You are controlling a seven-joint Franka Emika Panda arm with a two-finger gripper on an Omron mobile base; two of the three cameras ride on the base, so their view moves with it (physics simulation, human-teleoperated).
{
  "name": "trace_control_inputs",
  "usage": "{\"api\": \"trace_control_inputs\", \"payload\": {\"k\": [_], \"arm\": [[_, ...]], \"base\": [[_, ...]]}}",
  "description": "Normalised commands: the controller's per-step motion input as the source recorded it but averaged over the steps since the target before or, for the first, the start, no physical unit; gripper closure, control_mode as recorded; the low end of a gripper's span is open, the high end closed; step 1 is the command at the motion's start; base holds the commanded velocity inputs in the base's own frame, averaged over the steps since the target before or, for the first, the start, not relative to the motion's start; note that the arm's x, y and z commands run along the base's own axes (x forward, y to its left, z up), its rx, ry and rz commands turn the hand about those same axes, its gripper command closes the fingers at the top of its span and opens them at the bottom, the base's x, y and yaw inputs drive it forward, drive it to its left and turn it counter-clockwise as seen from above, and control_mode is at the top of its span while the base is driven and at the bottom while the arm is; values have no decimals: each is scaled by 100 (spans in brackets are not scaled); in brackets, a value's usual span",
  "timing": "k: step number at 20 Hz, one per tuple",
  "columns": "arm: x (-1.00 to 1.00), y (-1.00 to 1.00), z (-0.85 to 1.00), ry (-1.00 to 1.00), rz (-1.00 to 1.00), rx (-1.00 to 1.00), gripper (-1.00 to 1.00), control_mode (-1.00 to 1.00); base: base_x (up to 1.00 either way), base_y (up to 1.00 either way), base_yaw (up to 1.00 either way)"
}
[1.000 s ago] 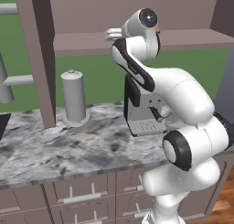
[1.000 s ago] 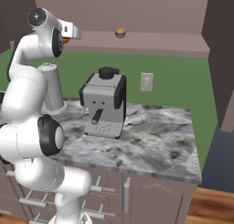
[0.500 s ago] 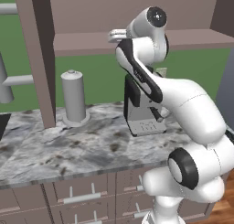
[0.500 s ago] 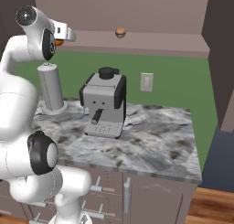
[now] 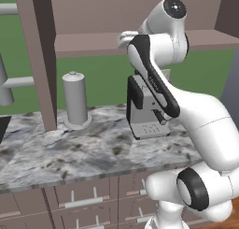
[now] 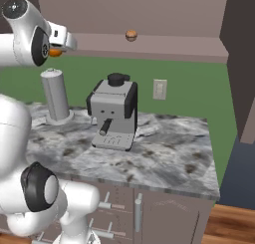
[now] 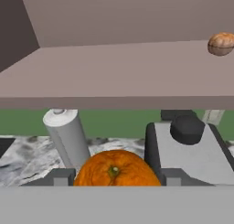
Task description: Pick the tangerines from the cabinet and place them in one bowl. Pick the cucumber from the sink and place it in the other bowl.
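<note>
My gripper (image 7: 116, 175) is shut on the bright orange tangerine (image 7: 115, 169), which sits between the finger tips at the bottom of the hand view. From the right base view the gripper (image 6: 59, 44) hangs just in front of the cabinet shelf (image 6: 164, 46) at its left end, and a sliver of the orange fruit (image 6: 55, 52) shows under it. The duller tan-brown tangerine (image 6: 131, 35) rests on the shelf further right, also seen as the brownish fruit (image 7: 221, 44) on the shelf (image 7: 114, 77). In the left base view the gripper (image 5: 123, 38) is at the shelf's front edge. The bowls and the cucumber are out of view.
On the marble counter (image 6: 164, 153) below stand a grey coffee machine (image 6: 113, 116) and a tall grey canister (image 6: 56, 96). A mauve cabinet side panel (image 5: 39, 60) comes down to the counter at the left. Drawer fronts with metal handles (image 5: 84, 202) run beneath.
The hand, with the orange tangerine in it, has drawn a little back and down from the shelf. The arm's lower links have swung out to the side. The tan-brown tangerine has stayed put.
</note>
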Motion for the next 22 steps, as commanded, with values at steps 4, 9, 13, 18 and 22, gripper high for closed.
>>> {"api": "trace_control_inputs", "payload": {"k": [4, 9, 13, 18, 22], "arm": [[-67, -1, -3, 0, 0, 0, 100, -100], [-72, -19, -40, 0, 0, 0, 100, -100], [-66, -28, -33, 0, 0, 0, 100, -100], [-37, -31, -19, 6, 0, 0, 100, -100], [0, -36, -37, 16, -1, -2, 100, -100]], "base": [[0, 0, 0], [0, 0, 0], [0, 0, 0], [0, 0, 0], [0, 0, 0]]}}
